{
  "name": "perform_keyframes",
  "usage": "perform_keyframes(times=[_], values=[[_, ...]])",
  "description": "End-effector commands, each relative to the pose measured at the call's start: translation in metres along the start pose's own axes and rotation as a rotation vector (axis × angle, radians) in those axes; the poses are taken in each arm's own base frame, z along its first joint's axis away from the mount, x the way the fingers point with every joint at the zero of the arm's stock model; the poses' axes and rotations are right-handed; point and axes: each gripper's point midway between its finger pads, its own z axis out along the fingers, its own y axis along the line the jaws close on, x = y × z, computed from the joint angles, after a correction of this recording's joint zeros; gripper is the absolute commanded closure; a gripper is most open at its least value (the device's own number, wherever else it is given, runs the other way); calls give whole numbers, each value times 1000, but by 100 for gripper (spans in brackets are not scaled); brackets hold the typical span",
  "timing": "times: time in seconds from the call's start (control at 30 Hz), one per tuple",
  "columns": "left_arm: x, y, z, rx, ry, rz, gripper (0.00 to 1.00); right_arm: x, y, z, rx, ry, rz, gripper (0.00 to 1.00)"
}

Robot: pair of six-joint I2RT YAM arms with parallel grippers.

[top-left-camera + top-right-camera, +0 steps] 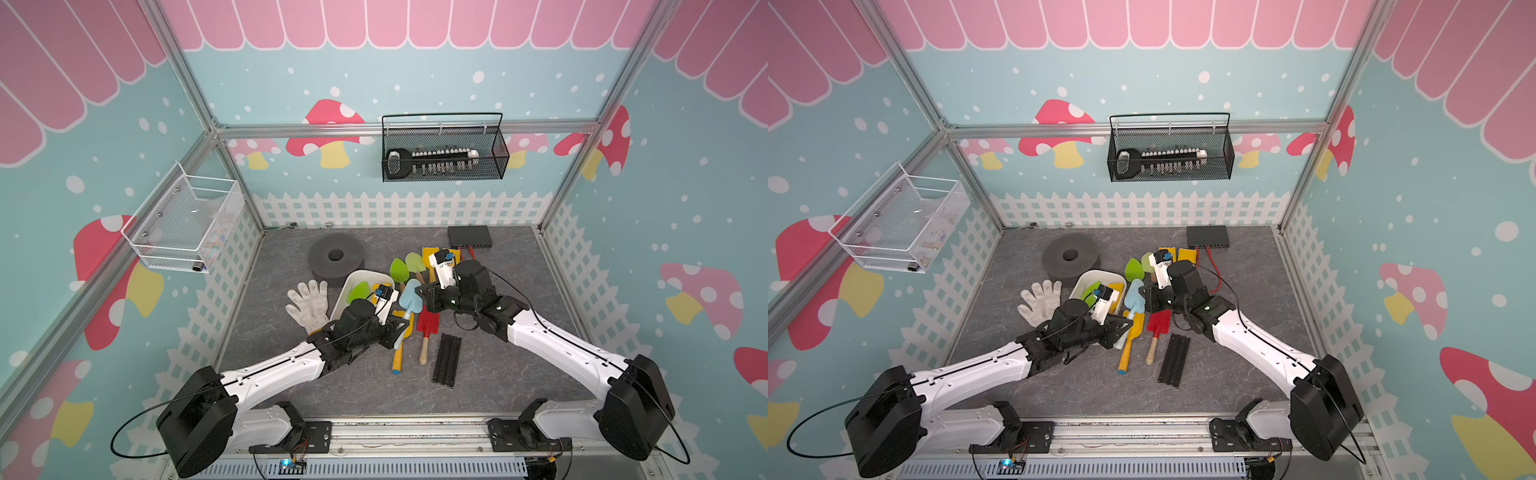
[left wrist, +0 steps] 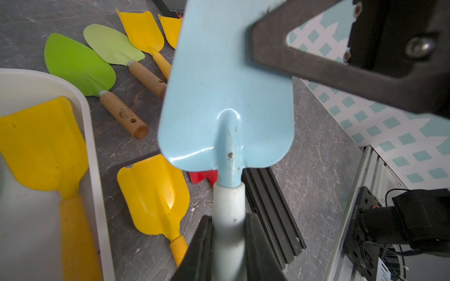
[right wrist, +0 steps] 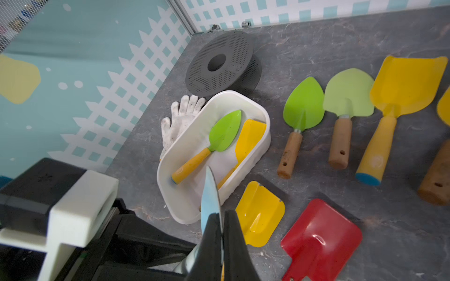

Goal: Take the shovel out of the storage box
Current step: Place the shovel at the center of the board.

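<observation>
Two arms share one blue shovel (image 2: pixel 226 85) near the middle of the bench (image 1: pixel 519 374). The left gripper (image 2: pixel 229 219) is clenched on the pale handle, while the right gripper (image 3: pixel 220 216) pinches the blade, seen edge-on between its closed fingers. The shovel is held off the bench and outside the box (image 3: pixel 243 96), just beside the box's right wall. A yellow shovel (image 3: pixel 260 214) and a red shovel (image 3: pixel 321 238) lie flat below it. The box — white, round-cornered — sits left of the bench's centre and holds a green shovel (image 3: pixel 225 132) and a yellow scoop (image 3: pixel 250 138), side by side. A glove (image 1: pixel 305 301) lies just beside the box's left wall, and a grey ring (image 1: pixel 336 259) stands just behind the box, toward the back edge. A black rail (image 1: pixel 446 359) lies nearer the front edge.
</observation>
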Motion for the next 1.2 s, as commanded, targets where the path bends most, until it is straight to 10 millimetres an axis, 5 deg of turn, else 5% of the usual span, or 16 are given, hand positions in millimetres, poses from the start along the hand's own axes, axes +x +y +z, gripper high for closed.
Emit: perform_keyframes(times=[0.0,0.1,0.33,0.7,1.17], values=[[-13,-20,0,82,-27,45,71,-13,8,-6,-7,-25,-42,100],[-12,-22,0,101,-32,27,58,-18,16,-9,-32,-13,-94,100],[-15,-34,-9,185,-48,21,45,-36,24,-28,-83,13,-179,100],[-24,-43,-20,339,-89,-56,42,-55,18,-48,-325,26,-251,100],[-17,-63,-8,539,-4,-116,42,-66,20,-55,-458,-3,-285,100]])
